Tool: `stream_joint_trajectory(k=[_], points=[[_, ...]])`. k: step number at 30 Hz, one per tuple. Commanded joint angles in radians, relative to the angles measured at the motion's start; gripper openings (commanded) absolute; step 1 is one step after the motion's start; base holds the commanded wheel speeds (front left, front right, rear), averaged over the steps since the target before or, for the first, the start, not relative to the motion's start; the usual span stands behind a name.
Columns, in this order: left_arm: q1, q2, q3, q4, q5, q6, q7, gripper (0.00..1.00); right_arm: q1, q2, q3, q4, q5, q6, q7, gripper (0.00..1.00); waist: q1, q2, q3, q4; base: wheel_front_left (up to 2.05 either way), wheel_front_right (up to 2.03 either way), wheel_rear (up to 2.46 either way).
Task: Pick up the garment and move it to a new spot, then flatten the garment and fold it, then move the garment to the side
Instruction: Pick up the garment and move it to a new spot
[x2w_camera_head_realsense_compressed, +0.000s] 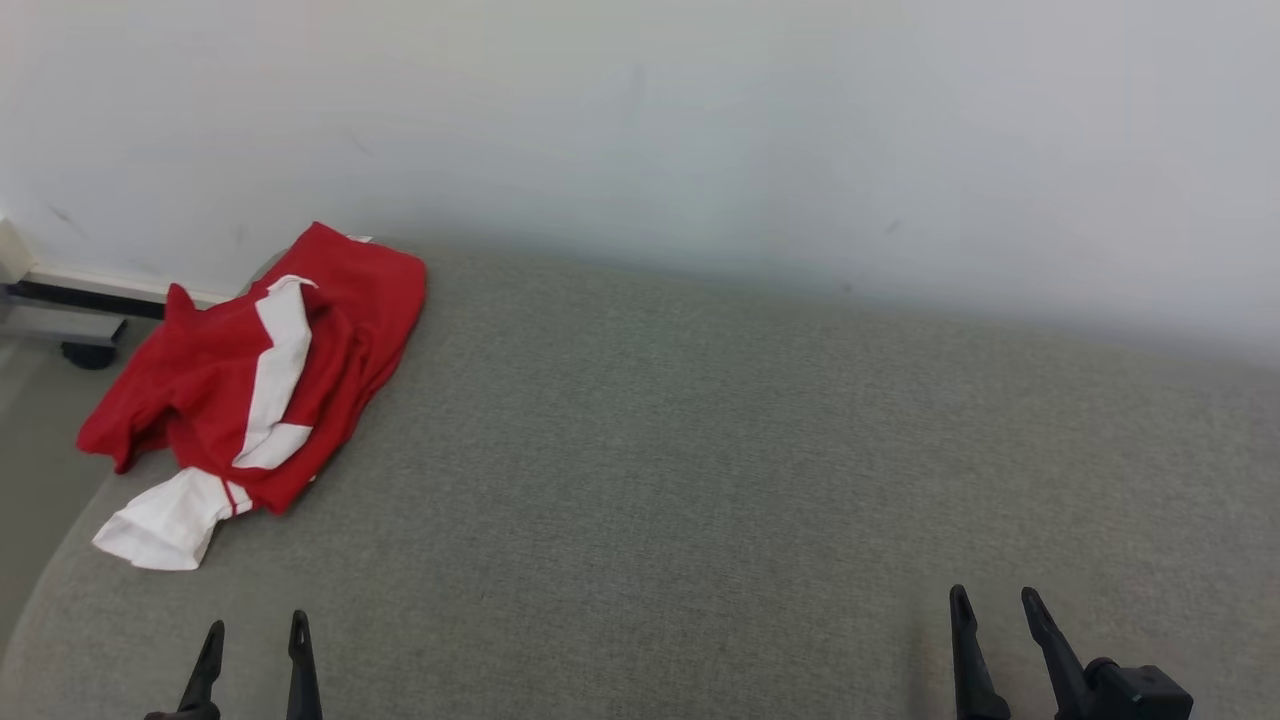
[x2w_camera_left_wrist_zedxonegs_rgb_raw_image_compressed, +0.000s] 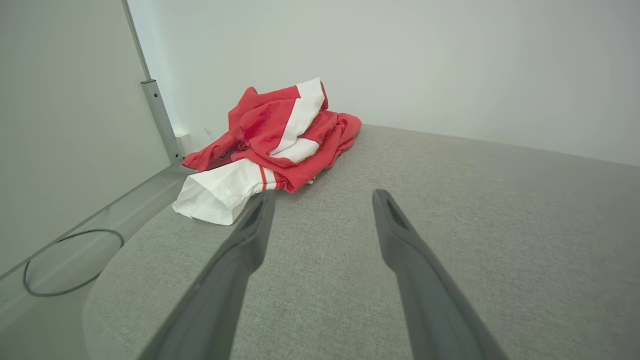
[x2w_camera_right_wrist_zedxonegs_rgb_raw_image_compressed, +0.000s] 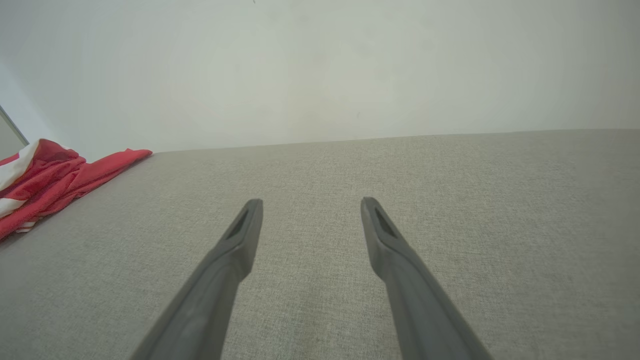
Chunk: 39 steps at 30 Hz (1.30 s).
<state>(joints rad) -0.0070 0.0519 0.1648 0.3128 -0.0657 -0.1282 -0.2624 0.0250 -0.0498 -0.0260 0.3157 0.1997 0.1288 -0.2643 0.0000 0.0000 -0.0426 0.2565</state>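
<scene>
Status: both grippers sit at the near edge of the grey fabric surface (x2w_camera_head_realsense_compressed: 700, 450). Left gripper (x2w_camera_head_realsense_compressed: 256, 620): jaws parted, nothing between them. Right gripper (x2w_camera_head_realsense_compressed: 994, 592): jaws parted, likewise empty.

The red-and-white garment (x2w_camera_head_realsense_compressed: 260, 390) lies crumpled at the far-left corner of the surface. Its far end is close to the wall (x2w_camera_head_realsense_compressed: 700, 120) and its left side is at the surface's left edge. Its long axis runs from the wall toward the robot and leftward, finishing in a white end (x2w_camera_head_realsense_compressed: 160, 525). This is probably a sleeve, though the crumpling prevents confirmation.

That white end is the part nearest the left gripper, ahead of it and slightly to the left. The right gripper is well apart from the heap.

I judge the pick-up not yet begun; I would lead with the left arm, reaching forward and a little left
</scene>
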Motion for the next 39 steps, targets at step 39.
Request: stream_joint_trajectory(k=[39], points=[[-0.021, -0.001, 0.047, -0.017, 0.003, 0.022, -0.003, 1.00, -0.012, -0.001, 0.058, -0.007, -0.001, 0.004, -0.001, 1.00, 0.0000, 0.0000, 0.014, 0.216, 0.00, 0.00, 0.00]])
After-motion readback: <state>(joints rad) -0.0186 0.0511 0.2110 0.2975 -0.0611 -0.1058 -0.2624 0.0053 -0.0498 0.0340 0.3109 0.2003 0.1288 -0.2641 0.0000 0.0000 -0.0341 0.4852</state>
